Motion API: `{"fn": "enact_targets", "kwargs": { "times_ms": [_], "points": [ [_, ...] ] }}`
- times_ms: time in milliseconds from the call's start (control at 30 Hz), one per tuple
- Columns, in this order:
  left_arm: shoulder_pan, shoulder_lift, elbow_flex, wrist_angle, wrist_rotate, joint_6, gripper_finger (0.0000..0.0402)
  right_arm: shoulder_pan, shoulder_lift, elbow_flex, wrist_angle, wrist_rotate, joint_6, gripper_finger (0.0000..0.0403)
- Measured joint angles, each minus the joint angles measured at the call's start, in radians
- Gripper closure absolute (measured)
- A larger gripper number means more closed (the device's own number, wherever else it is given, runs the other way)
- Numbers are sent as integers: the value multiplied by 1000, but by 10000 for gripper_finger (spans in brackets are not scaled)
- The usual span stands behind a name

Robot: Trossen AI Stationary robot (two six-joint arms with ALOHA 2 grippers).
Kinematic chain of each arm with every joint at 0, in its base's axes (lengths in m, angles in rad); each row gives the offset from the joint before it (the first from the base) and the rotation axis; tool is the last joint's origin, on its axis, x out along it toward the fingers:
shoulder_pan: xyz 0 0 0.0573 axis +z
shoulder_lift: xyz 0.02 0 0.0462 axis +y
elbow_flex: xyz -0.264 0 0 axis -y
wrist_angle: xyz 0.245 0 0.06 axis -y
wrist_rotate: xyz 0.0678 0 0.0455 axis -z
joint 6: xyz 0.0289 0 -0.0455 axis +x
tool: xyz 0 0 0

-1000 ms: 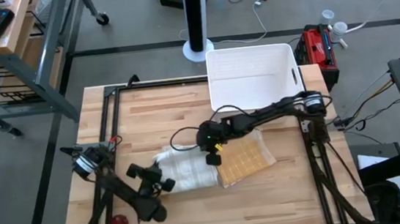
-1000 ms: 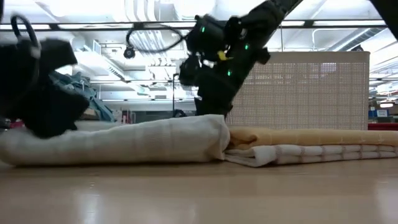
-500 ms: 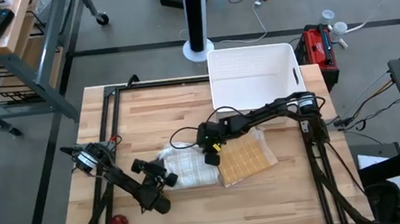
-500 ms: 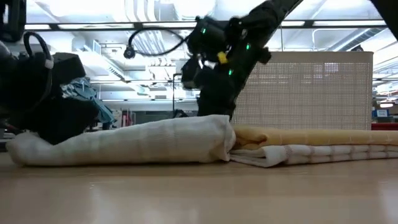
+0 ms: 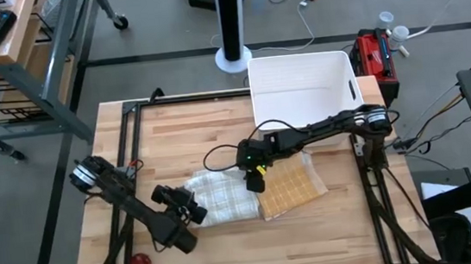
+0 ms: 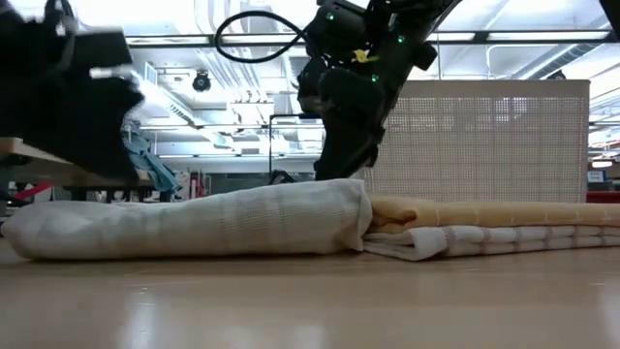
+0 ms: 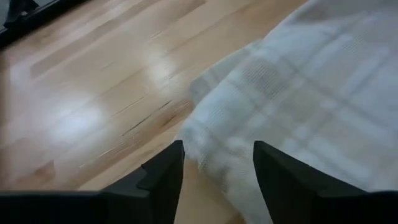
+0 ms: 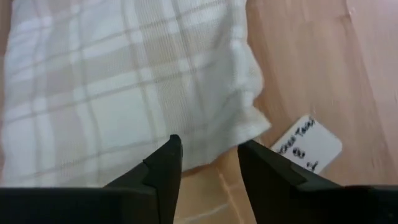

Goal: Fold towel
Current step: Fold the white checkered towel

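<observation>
- Getting into place to grasp the towel looks like the step in hand: both tools have their fingers apart over the towel's folded layer, and neither grips any cloth. My advice is to lower each gently to the cloth, so no finger drags the fold open.
- Nearest the bench's front edge, the left tool (image 5: 193, 212) hovers at the towel's left end, spread wide; in its wrist view the fingers (image 7: 163, 180) straddle the soft corner of the cloth without pinching it.
- The towel (image 5: 224, 198) lies near the middle of the wooden bench (image 5: 175, 138). It is a limp woven cloth, pale cream with a faint plaid of beige stripes; its folded-over left part bulges in a rounded roll (image 6: 194, 223), so I judge it will want smoothing flat before another fold.
- To the right, the towel's other face (image 5: 288, 187) shows mustard yellow with a fine grid, lying flatter; in the low view its stacked edges (image 6: 484, 228) show two or three layers.
- The right tool (image 5: 253, 172) hangs over the seam where cream meets yellow, fingers parted. Its wrist view shows a small white label (image 8: 309, 144) with handwriting lying on the bench just beside the cloth's corner.
- Farther back, a white plastic bin (image 5: 300, 87), rectangular and smooth-walled, sits at the bench's far edge, just behind the towel.
- A small red round thing (image 5: 140, 262) lies by the front left corner; I cannot tell what it is.
</observation>
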Motion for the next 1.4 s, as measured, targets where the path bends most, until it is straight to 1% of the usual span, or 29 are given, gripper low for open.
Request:
{"fn": "enact_targets", "kwargs": {
  "times_ms": [67, 133, 200, 333, 400, 500, 567, 667, 733, 900, 1000, 1167, 1300, 1400],
  "points": [
    [-6, -36, 0, 16, -24, 1, 212, 6, -6, 0, -9, -2, 18, 252],
    [-9, -70, 0, 78, -103, 22, 209, 19, -11, 0, -2, 2, 19, 255],
    [-8, -92, 0, 160, -180, 82, 210, 36, -12, 0, 34, 6, 19, 260],
    [23, -82, 0, 317, -272, 223, 221, 75, -12, 0, 122, 6, 19, 271],
    [44, -56, 0, 389, -280, 285, 229, 95, -12, 0, 166, 9, 16, 278],
    [76, -3, -1, 494, -269, 360, 241, 121, -12, 0, 197, 11, 5, 290],
    [95, 39, -1, 551, -231, 390, 248, 136, -12, -2, 204, 33, 5, 299],
    [120, 97, -2, 587, -160, 383, 258, 157, -12, -18, 201, 107, -9, 313],
    [132, 134, -2, 615, -125, 375, 265, 166, -12, -30, 199, 121, -26, 322],
    [139, 187, 2, 690, -140, 373, 279, 184, 8, -59, 180, 115, -27, 344],
    [133, 180, 2, 683, -122, 373, 285, 196, 46, -71, 172, 105, -28, 359],
    [127, 147, 4, 600, -32, 290, 286, 207, 102, -82, 183, 2, -10, 387],
    [123, 144, 5, 553, 29, 264, 286, 224, 103, -84, 157, 2, -9, 401],
    [111, 141, 5, 539, 30, 260, 287, 234, 82, -91, 121, -3, 1, 401]
  ]
}}
